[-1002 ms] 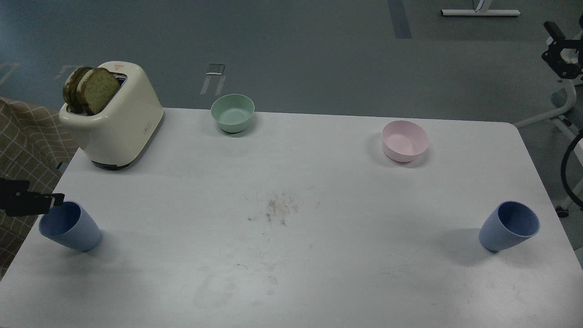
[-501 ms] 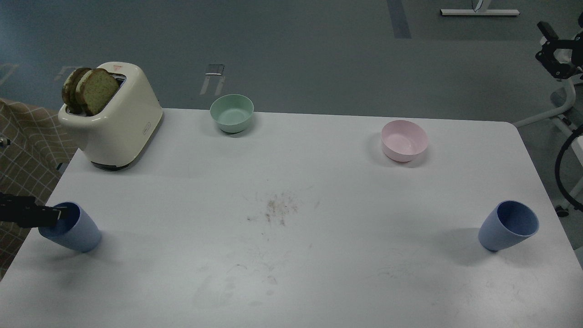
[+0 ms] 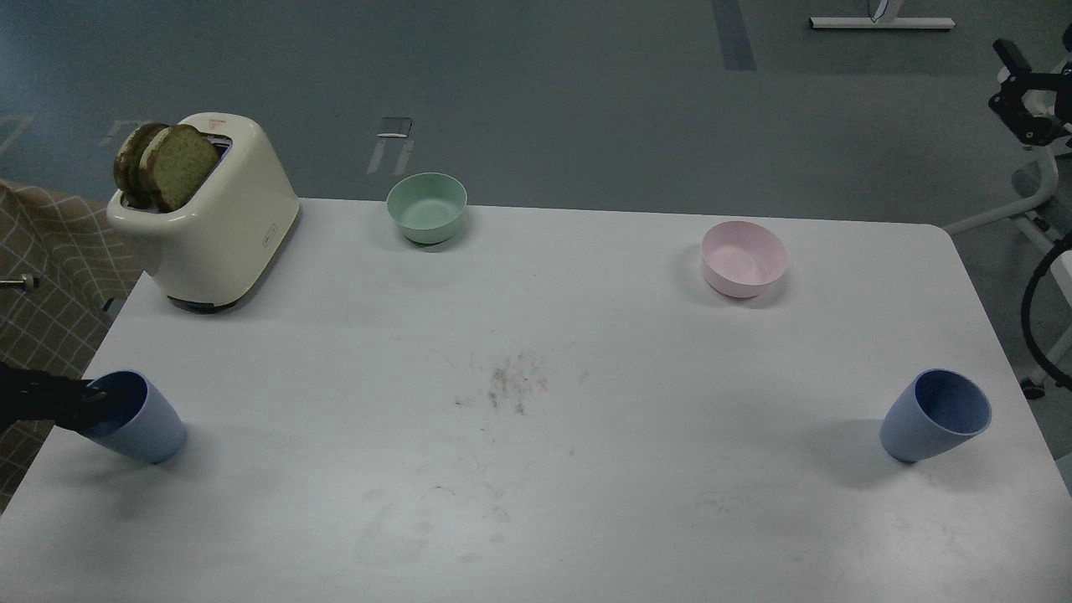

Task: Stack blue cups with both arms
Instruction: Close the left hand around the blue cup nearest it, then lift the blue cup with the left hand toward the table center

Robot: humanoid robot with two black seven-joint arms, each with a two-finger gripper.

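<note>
A white table (image 3: 536, 469) fills most of the head view, scuffed with dark marks near its middle. At its far left corner stands a cream toaster (image 3: 209, 226) with two slices of brown bread (image 3: 167, 166) upright in its slots. Along the far edge sit a mint-green bowl (image 3: 426, 207) and, further right, a pink bowl (image 3: 744, 259), well apart from each other.

The two blue cups stand near the opposite side edges of the table, well apart. The left blue cup (image 3: 146, 420) stands on its narrow base at the near left edge, long axis close to vertical, mouth up and appearing to lean toward the left edge. The right blue cup (image 3: 934, 416) stands on its base near the right edge, long axis likewise near upright, mouth up and appearing to lean right.

The left gripper (image 3: 79, 402) comes in from the left edge and reaches the rim of the left blue cup, its dark tip overlapping the cup's mouth. It looks as though one finger sits inside the cup, but the fingers merge into one dark shape, so I cannot tell how wide they stand or whether they hold the cup.
</note>
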